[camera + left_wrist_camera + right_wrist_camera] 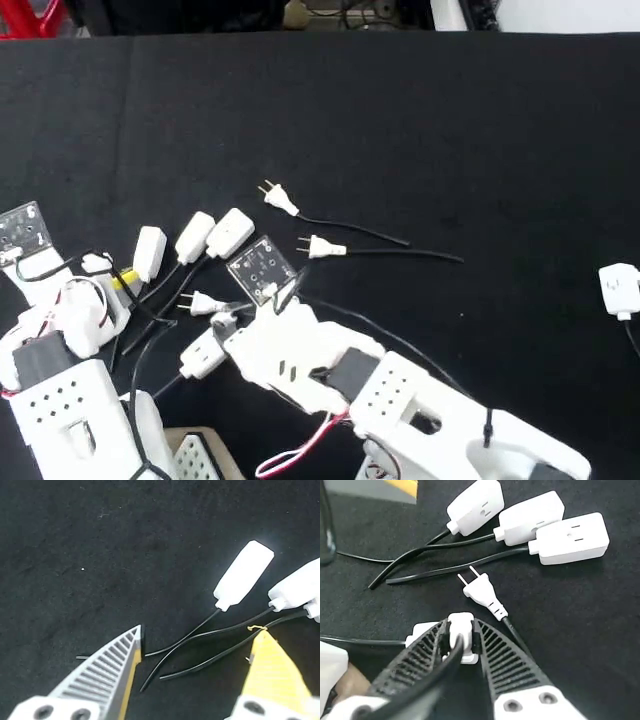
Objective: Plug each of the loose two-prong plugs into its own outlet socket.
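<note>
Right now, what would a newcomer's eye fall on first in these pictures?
The right hand is shut on a small white connector on the arms' side of the table, with a loose two-prong plug lying just ahead of it. Past that plug, three white outlet sockets sit fanned side by side, their black cords trailing toward the arms. Two more loose plugs lie apart nearer the table's middle.

- The left gripper (192, 652) is pointed downward, with its fingers spread wide apart (one grey, one yellow).
- The right gripper (461, 626) is closed on a white plug (461, 639), which is pinched between both fingertips.
- The right arm (420, 400) is stretched toward the left arm (60, 395).
</note>
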Available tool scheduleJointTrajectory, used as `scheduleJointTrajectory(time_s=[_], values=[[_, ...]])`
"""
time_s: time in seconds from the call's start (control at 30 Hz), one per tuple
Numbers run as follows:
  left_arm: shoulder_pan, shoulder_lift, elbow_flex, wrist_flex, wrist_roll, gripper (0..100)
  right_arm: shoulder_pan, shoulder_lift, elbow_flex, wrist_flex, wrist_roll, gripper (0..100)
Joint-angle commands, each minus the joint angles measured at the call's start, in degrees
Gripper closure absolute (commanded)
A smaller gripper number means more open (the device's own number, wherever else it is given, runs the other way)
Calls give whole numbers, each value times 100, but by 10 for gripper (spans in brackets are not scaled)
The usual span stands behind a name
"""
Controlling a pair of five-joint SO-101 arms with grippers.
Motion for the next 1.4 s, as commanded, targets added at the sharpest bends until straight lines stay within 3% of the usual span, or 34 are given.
scheduleJointTrajectory(time_s=[0.0, 0.2, 0.7, 0.9, 1.13, 1.37], values=[[-66, -35, -22, -141, -53, 661, -44, 541, -558, 132, -220, 987], [-66, -35, 180, -440, -53, 661, -26, 1736, -1209, 176, -290, 987], [-40, -35, 189, -457, -53, 661, -44, 1956, -1191, 202, -501, 987], [-31, -26, 189, -457, -53, 661, -44, 3046, -1587, 237, -501, 987], [-31, -26, 189, -457, -53, 661, 26, 3644, -2527, 1521, -475, 987], [-31, -26, 189, -492, -53, 661, 703, 3644, -2466, 2057, -123, 987]])
